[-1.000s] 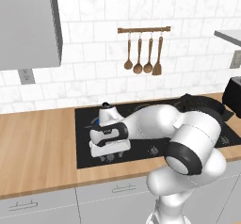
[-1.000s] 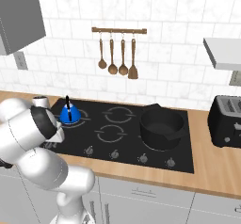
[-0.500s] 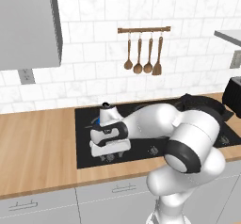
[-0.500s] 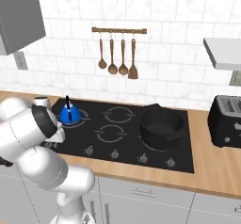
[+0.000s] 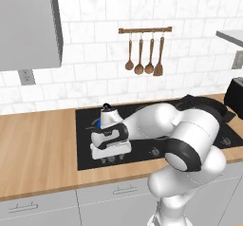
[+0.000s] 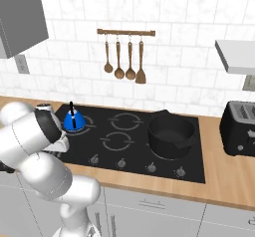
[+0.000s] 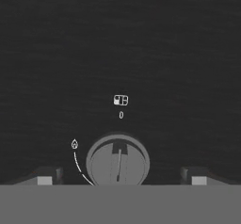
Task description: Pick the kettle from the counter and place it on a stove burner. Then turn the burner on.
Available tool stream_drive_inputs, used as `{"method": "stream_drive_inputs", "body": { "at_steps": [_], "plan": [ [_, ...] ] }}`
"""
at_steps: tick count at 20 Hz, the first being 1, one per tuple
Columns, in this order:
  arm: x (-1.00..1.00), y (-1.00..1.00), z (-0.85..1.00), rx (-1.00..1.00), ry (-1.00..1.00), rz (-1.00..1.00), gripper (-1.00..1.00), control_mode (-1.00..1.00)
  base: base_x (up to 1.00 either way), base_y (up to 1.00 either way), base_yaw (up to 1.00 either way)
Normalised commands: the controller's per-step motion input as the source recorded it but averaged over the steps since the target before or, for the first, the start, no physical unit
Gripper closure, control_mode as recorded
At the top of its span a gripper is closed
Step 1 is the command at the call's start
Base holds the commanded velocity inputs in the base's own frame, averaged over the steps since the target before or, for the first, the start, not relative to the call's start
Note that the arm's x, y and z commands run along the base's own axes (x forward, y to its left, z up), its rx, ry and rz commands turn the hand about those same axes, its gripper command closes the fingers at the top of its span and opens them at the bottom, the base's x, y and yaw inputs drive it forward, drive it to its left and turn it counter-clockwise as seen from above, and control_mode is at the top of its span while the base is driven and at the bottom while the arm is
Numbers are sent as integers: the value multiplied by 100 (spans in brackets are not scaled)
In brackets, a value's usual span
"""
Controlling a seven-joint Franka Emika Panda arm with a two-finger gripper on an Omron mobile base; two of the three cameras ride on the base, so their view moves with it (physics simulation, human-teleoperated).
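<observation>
The bright-blue kettle (image 6: 73,122) stands upright on the back-left stove burner (image 6: 91,123) of the black cooktop (image 6: 134,149). In the left base view only a sliver of the kettle (image 5: 98,123) shows behind my hand. My gripper (image 5: 110,154) hangs low over the front-left row of knobs, apart from the kettle. In the hand view the gripper (image 7: 120,178) is open, with one fingertip on each side of a round grey knob (image 7: 117,164) and nothing between the fingers touching it. The knob's line points up at a "0" mark. The wooden counter (image 5: 38,149) lies to the left.
A big black pot (image 6: 172,135) sits on the right burners. Further knobs (image 6: 150,167) line the cooktop's front edge. A dark toaster (image 6: 241,134) stands at the far right. Wooden utensils (image 6: 124,57) hang on the wall rail above.
</observation>
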Motion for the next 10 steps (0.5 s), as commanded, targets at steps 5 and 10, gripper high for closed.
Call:
{"method": "stream_drive_inputs", "body": {
  "at_steps": [5, 10],
  "plan": [
    [5, 0, 0, 0, 0, 0, -100, -100, 0, 0, 0],
    [4, 0, 0, 0, 0, -1, -100, -100, 0, 0, 0]
  ]
}}
